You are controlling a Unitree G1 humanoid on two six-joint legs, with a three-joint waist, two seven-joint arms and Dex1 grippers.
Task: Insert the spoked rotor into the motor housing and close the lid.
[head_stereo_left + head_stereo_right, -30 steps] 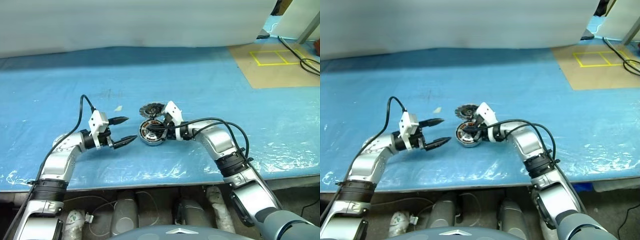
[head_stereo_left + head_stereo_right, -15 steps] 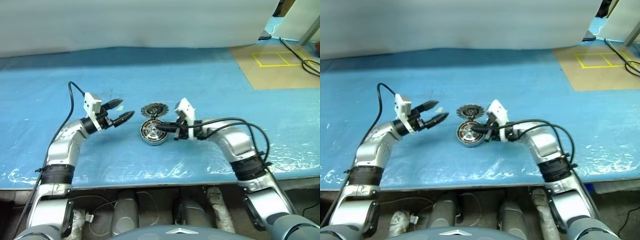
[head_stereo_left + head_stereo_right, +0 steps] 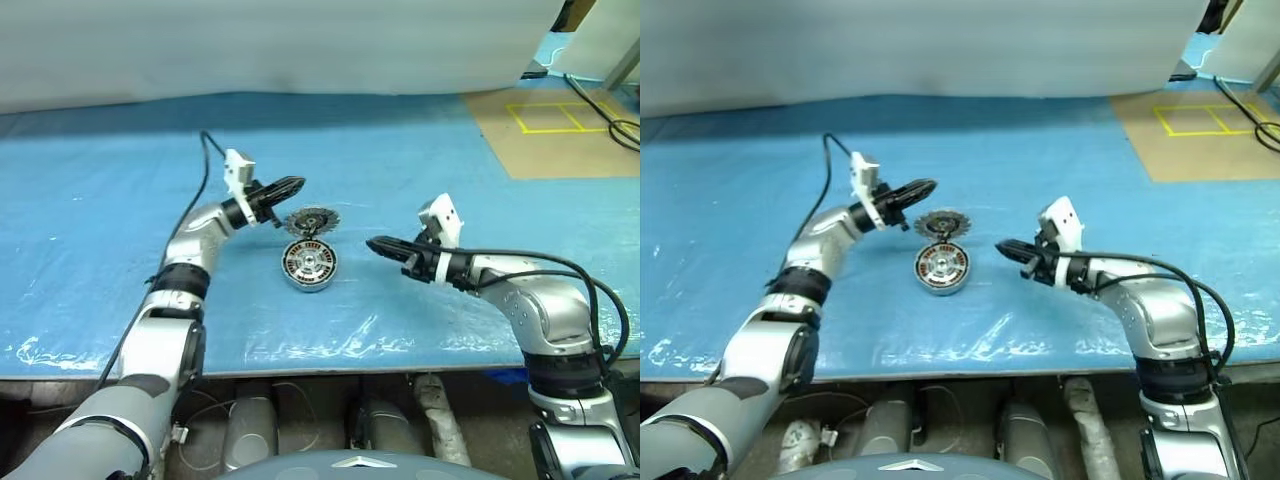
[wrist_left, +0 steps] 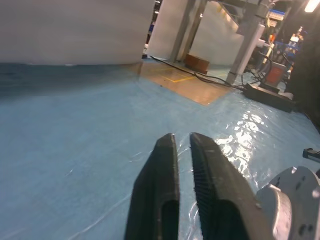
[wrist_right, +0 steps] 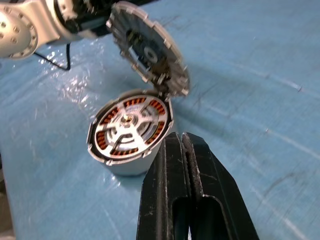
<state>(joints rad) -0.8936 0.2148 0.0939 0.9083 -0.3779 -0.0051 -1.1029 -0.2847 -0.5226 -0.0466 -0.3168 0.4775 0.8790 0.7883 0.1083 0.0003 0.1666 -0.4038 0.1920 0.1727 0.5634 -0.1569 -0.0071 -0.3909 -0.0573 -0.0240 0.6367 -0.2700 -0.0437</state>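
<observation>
My left gripper (image 3: 295,184) hovered pressed together just behind the raised hinged lid (image 3: 308,220) of the motor housing (image 3: 309,266), which sat on the blue sheet (image 3: 420,160) with the spoked rotor (image 5: 128,126) inside, while my right gripper (image 3: 374,245), also pinched empty, pointed at it from nearby.

A robotics lab or test workshop. The bench (image 3: 120,180) wears a crinkled blue plastic sheet (image 3: 420,170); beyond the fingers lie a brown floor panel marked with yellow tape squares (image 3: 545,115), loose black cables (image 3: 600,110), and metal frame posts with equipment (image 4: 250,45).
</observation>
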